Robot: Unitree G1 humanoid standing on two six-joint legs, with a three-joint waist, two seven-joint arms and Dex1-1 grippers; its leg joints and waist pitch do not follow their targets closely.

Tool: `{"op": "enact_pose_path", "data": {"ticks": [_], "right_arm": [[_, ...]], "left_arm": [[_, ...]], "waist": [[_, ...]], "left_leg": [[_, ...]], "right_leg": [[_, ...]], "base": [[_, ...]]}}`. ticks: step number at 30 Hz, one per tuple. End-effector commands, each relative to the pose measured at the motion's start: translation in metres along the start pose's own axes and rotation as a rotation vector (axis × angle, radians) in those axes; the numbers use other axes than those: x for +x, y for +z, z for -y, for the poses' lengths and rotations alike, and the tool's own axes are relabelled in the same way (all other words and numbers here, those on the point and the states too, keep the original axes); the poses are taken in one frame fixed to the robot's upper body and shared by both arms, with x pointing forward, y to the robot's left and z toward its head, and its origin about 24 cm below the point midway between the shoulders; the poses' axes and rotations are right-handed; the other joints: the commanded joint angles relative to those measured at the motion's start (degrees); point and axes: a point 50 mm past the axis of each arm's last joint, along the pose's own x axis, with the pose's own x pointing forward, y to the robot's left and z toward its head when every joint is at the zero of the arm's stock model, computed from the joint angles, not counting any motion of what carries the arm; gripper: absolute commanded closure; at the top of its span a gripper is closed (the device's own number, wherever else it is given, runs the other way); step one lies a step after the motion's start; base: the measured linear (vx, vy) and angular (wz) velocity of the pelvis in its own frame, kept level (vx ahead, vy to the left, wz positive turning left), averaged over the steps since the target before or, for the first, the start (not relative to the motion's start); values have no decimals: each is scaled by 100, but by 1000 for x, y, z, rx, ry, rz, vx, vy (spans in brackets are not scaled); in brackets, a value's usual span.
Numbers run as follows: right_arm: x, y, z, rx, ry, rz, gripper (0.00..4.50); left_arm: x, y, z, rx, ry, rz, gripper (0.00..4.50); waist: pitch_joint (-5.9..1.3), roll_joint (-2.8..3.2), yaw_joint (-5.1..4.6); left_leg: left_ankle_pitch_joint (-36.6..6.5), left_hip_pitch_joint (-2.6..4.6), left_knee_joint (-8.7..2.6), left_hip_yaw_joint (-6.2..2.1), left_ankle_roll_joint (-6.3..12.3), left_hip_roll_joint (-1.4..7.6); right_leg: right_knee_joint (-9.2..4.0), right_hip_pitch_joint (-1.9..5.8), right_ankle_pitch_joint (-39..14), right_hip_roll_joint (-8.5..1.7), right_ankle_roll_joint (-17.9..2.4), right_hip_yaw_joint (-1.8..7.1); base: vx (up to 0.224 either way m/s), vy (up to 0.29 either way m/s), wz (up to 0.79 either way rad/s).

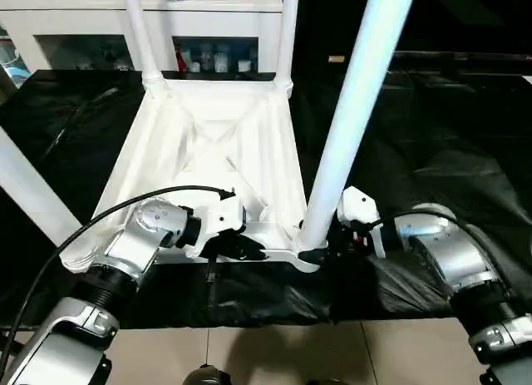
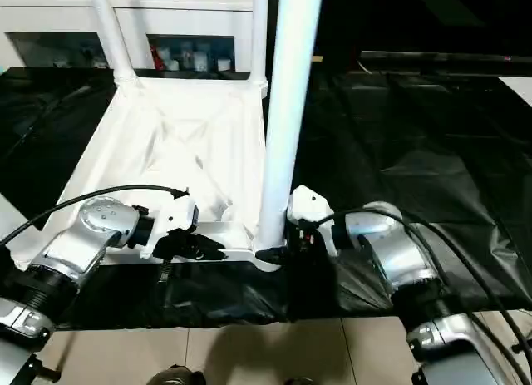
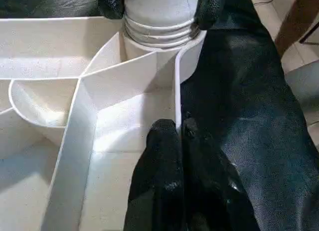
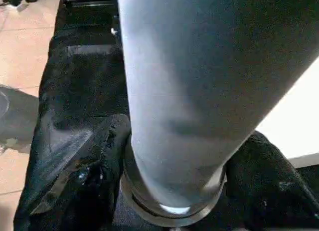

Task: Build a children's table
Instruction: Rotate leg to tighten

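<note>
The white tabletop (image 1: 208, 152) lies upside down on the black-covered work table, ribbed side up. Legs stand in its far-left socket (image 1: 140, 32) and far-right socket (image 1: 288, 32), and another leg (image 1: 29, 190) rises at the near-left corner. The near-right leg (image 1: 357, 102) stands in its corner socket. My right gripper (image 1: 320, 244) is shut on the base of that leg, one black finger (image 4: 89, 166) on each side of the tube (image 4: 199, 91). My left gripper (image 1: 241, 248) is shut on the tabletop's thin near rim (image 3: 177, 91), close to the same corner.
A white glass-door cabinet (image 1: 208, 19) stands behind the work table (image 1: 432, 135). The table's near edge runs just under my grippers, with tiled floor (image 1: 274, 352) below it. A black cable (image 1: 83, 223) arcs over my left forearm.
</note>
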Motion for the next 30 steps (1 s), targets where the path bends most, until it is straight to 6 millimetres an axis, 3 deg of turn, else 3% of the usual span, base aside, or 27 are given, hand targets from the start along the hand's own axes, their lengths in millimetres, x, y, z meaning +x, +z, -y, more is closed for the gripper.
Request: {"op": "enact_pose_path", "data": {"ticks": [1, 3, 7, 10, 11, 14, 15, 16, 17, 18, 19, 20, 21, 22, 23, 24, 25, 26, 27, 28, 29, 30], "right_arm": [[9, -7, -7, 10, -1, -17, 189], [12, -12, -6, 35, -93, -9, 189], [20, -17, -2, 100, -266, 11, 191], [41, -16, -3, 203, -417, 60, 193], [49, -13, -3, 233, -449, 78, 193], [69, -3, -1, 293, -546, 117, 193], [78, 3, 0, 313, -576, 145, 193], [83, 7, 1, 322, -594, 161, 193], [92, 17, 3, 341, -618, 207, 193], [96, 24, 3, 350, -612, 247, 193], [97, 28, 3, 351, -608, 266, 124], [96, 31, 4, 356, -603, 287, 124], [93, 33, 5, 360, -582, 312, 124], [93, 33, 5, 360, -582, 312, 117], [90, 33, 5, 355, -572, 314, 103], [83, 29, 5, 324, -557, 290, 78], [78, 26, 5, 306, -543, 277, 78], [72, 23, 6, 289, -535, 263, 73], [60, 17, 7, 258, -512, 236, 67], [60, 17, 7, 258, -512, 236, 67], [50, 12, 9, 228, -482, 212, 67], [44, 10, 9, 216, -461, 198, 67]], "left_arm": [[2, 10, -9, 46, 63, 1, 450], [5, 11, -12, 33, 113, -9, 450], [17, 16, -18, 10, 201, -12, 450], [43, 32, -20, -19, 250, 43, 450], [50, 37, -20, -21, 256, 56, 450], [66, 50, -19, -31, 261, 97, 450], [71, 55, -19, -33, 260, 112, 450], [73, 58, -19, -32, 258, 119, 450], [77, 62, -19, -28, 256, 128, 450], [77, 64, -19, -22, 255, 130, 450], [77, 64, -19, -21, 256, 131, 450], [76, 63, -19, -16, 254, 131, 450], [71, 60, -20, 1, 248, 123, 450], [71, 60, -20, 1, 248, 123, 450], [68, 58, -20, 8, 244, 119, 450], [63, 53, -20, 14, 239, 105, 450], [60, 51, -19, 20, 232, 101, 450], [56, 47, -19, 20, 226, 93, 450], [49, 42, -18, 32, 209, 79, 450], [49, 42, -18, 32, 209, 79, 450], [43, 38, -17, 36, 190, 83, 450], [40, 37, -16, 35, 175, 87, 450]], "waist": [[-362, -31, -44], [-360, -19, -57], [-332, -49, -119], [-309, -30, -228], [-312, -27, -244], [-319, 30, -369], [-301, 39, -422], [-307, 60, -458], [-303, 80, -463], [-284, 128, -519], [-268, 186, -530], [-251, 214, -542], [-266, 220, -545], [-251, 185, -515], [-258, 156, -505], [-256, -58, -480], [-233, -67, -452], [-228, -54, -420], [-238, -3, -386], [-250, 73, -369], [-307, 202, -439], [-313, 197, -430]], "left_leg": [[-1985, 209, -483, -235, -83, 446], [-2102, 219, -487, -247, -140, 440], [-2428, 233, -494, -301, -258, 417], [-2678, 245, -495, -332, -342, 399], [-2767, 268, -491, -351, -369, 397], [-3075, 227, -532, -421, -405, 395], [-3318, 258, -529, -435, -426, 381], [-3480, 288, -511, -458, -434, 368], [-3538, 274, -525, -474, -432, 379], [-3836, 286, -578, -504, -490, 408], [-4229, 293, -657, -545, -590, 444], [-4500, 301, -742, -531, -654, 476], [-4792, 218, -922, -514, -710, 546], [-4837, 203, -1002, -418, -735, 527], [-4739, 279, -908, -377, -731, 465], [-3498, 516, -260, -361, -364, 180], [-2898, 497, -104, -362, -201, 140], [-2413, 408, -68, -375, -82, 140], [-2075, 137, -322, -435, -37, 248], [-2284, 130, -435, -485, -109, 339], [-3306, 219, -647, -587, -413, 539], [-3514, 229, -689, -584, -494, 559]], "right_leg": [[-469, 141, -2416, -432, -1107, 296], [-491, 128, -2592, -435, -1051, 298], [-580, 105, -3322, -453, -764, 260], [-661, 67, -3688, -438, -603, 214], [-673, 55, -3758, -448, -585, 190], [-716, 119, -3739, -446, -466, 108], [-761, 80, -3841, -438, -423, 65], [-798, 96, -3903, -449, -376, 1], [-806, 129, -3891, -457, -347, -25], [-820, 140, -3777, -433, -336, -110], [-778, 186, -3545, -385, -326, -168], [-719, 199, -3276, -329, -377, -195], [-446, 324, -2567, -251, -525, -172], [-349, 279, -2362, -229, -648, -111], [-458, 184, -2600, -281, -676, -69], [-1053, -84, -4465, -657, -344, -40], [-1170, -43, -4965, -779, -185, -35], [-1195, 69, -5197, -846, -60, -45], [-1029, 327, -4922, -757, 71, -135], [-968, 334, -4581, -654, 59, -184], [-726, 305, -3025, -463, -247, -215], [-669, 292, -2567, -437, -395, -180]], "base": [[0, 0, 0], [0, 0, 0], [0, 0, 0], [0, 0, 0], [0, 0, 0], [0, 0, 0], [0, 0, 0], [0, 0, 0], [0, 0, 0], [0, 0, 0], [0, 0, 0], [0, 0, 0], [0, 0, 0], [0, 0, 0], [0, 0, 0], [0, 0, 0], [0, 0, 0], [53, 14, -20], [53, 14, -20], [84, 27, -20], [0, 0, 0], [0, 0, 0]]}}
